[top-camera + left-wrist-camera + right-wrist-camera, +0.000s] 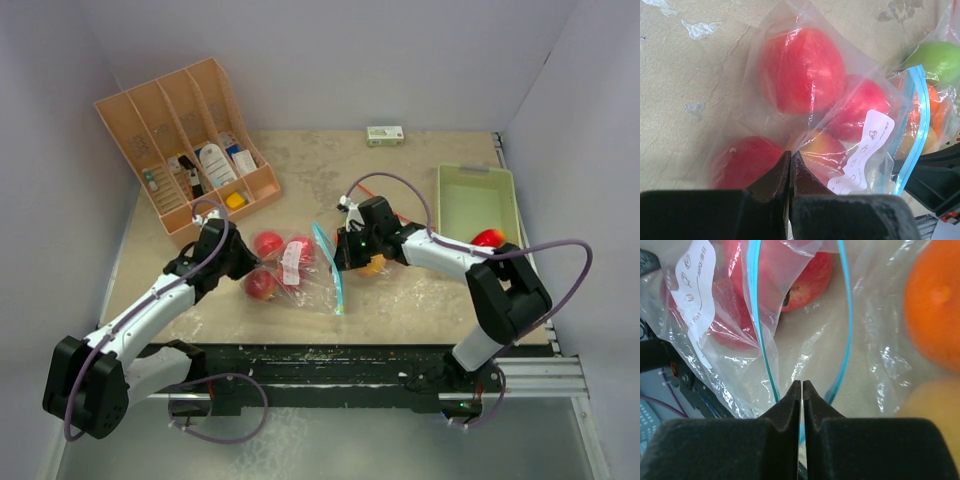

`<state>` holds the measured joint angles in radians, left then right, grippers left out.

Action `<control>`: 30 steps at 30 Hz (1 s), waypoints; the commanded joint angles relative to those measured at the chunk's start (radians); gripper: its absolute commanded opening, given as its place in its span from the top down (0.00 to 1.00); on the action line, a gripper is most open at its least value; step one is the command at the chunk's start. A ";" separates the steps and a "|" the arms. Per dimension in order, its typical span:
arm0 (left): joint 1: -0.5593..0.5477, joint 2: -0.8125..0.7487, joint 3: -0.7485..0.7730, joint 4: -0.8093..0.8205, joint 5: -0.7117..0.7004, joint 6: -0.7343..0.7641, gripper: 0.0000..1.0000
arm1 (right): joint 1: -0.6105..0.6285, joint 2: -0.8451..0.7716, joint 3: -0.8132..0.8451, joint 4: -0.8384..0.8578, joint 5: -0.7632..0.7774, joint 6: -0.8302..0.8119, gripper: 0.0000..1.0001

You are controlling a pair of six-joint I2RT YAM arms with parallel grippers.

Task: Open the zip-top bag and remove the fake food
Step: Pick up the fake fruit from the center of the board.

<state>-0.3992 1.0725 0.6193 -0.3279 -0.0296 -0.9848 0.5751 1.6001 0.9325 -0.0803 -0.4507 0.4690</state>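
Note:
The clear zip-top bag (305, 275) lies mid-table, its blue zip rim (330, 262) facing right. Red fake food (267, 244) sits inside it. My left gripper (243, 262) is at the bag's left end, shut on a fold of film (790, 152) between red fruits (802, 70). My right gripper (338, 255) is at the mouth, jaws together between the two blue zip strips (802, 382). The two strips (845, 315) stand apart, so the mouth gapes. An orange fruit (935, 300) and a green one (940, 60) lie just beyond the rim.
A pale green tray (475, 200) at the right holds a red fruit (487, 238). An orange divided organiser (185, 145) with small items stands at the back left. A small box (385, 134) lies by the back wall.

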 commanded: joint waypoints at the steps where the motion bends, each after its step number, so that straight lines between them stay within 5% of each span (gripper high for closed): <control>1: 0.006 -0.035 0.026 0.000 -0.003 -0.003 1.00 | 0.025 0.033 0.055 0.054 -0.051 -0.028 0.98; 8: 0.005 -0.068 0.113 -0.068 -0.032 0.077 1.00 | 0.038 0.057 0.108 0.097 -0.078 -0.034 1.00; 14: -0.048 -0.106 0.201 -0.098 -0.081 0.150 1.00 | 0.037 0.094 0.099 0.203 -0.117 -0.030 0.78; 20: -0.159 -0.051 0.279 -0.087 -0.151 0.216 1.00 | 0.037 0.134 0.097 0.319 -0.182 0.009 0.70; 30: -0.165 -0.021 0.154 -0.086 -0.171 0.079 1.00 | 0.038 0.147 0.040 0.374 -0.228 0.016 0.43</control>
<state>-0.5617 1.0565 0.8127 -0.4278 -0.1768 -0.8394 0.6086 1.7519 0.9974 0.2390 -0.6304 0.4839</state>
